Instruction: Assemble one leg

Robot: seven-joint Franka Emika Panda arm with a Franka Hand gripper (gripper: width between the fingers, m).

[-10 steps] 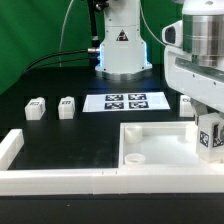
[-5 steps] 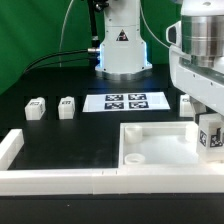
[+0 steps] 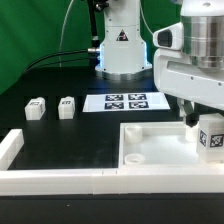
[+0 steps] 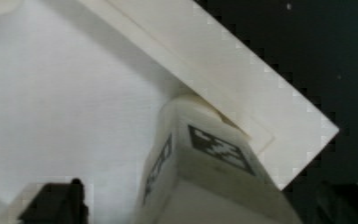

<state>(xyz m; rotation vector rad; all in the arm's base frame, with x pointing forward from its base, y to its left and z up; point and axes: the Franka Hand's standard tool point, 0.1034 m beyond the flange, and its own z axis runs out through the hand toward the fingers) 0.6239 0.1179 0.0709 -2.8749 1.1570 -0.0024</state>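
The gripper [image 3: 200,118], whose grasp I cannot tell, hangs above the leg [image 3: 211,138] standing in the tray's [image 3: 150,131] near-right corner.

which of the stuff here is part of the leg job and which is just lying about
In the job:
- gripper
- leg under the gripper, over the tray's corner on the exterior view's right
- large white tray

Lying about:
- three spare legs on the black table
- marker board
- white rail along the front
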